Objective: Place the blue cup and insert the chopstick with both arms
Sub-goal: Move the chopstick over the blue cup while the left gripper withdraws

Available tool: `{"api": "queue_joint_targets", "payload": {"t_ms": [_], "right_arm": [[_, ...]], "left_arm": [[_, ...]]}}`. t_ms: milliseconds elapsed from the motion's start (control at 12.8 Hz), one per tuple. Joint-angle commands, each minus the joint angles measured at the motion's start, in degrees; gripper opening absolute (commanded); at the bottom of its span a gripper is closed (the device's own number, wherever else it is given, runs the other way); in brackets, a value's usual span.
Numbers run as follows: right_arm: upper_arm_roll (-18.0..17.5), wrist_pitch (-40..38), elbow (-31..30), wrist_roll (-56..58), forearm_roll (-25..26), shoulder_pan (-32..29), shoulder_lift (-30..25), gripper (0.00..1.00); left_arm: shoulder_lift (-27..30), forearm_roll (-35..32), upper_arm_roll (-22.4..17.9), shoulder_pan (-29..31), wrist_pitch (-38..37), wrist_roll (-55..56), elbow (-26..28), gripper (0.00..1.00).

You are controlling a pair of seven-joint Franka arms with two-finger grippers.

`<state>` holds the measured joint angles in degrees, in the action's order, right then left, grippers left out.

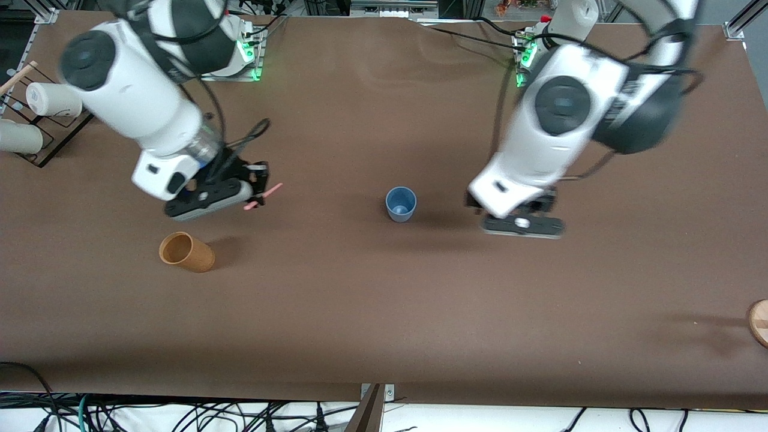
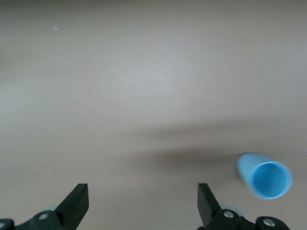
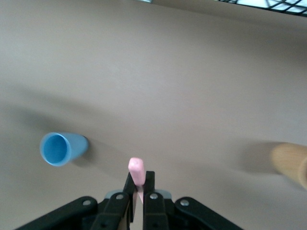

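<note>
I saw the blue cup (image 1: 401, 204) upright mid-table, between both arms. My right gripper (image 1: 255, 191), clenched on the chopstick (image 1: 263, 197), hung above the tan cup (image 1: 186, 252); the blue cup lay toward the left arm's end from it. The stick was thin, pink (long axis roughly level). My left gripper (image 1: 522, 224) hung released high over the table, well to one side of the matte, tapered blue cup.

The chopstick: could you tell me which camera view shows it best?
The right wrist view: the pink chopstick sits close up, clamped in the right gripper. The front view shows it small, sticking out of that gripper. The left wrist view misses it.
</note>
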<state>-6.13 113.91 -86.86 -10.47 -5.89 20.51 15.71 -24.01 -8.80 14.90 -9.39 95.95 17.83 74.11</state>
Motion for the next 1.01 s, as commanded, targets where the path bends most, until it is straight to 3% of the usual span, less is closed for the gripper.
{"api": "queue_joint_targets", "payload": {"t_ms": [0,156,312,468,936], "right_arm": [[0.4,1.5,6.9,-11.4,4.8,6.5,5.8,0.00],[0.7,3.9,11.6,-20.0,9.6,11.5,10.6,0.00],[0.9,5.1,16.6,-26.6,13.2,15.2,15.2,0.00],[2.2,6.3,19.8,-29.5,16.0,18.6,18.1,0.00],[2.3,11.2,22.4,-35.4,22.1,21.6,22.3,0.00]], "left_arm": [[5.6,2.1,0.4,7.0,-3.2,-12.6,2.1,1.00],[9.0,2.1,-1.1,10.2,-5.5,-17.3,2.5,1.00],[11.4,2.9,-5.0,10.4,-7.3,-20.4,2.8,1.00],[12.1,8.1,-9.3,10.5,-8.3,-22.7,3.1,1.00],[14.6,8.9,-10.1,9.6,-5.2,-25.2,10.2,1.00]]}}
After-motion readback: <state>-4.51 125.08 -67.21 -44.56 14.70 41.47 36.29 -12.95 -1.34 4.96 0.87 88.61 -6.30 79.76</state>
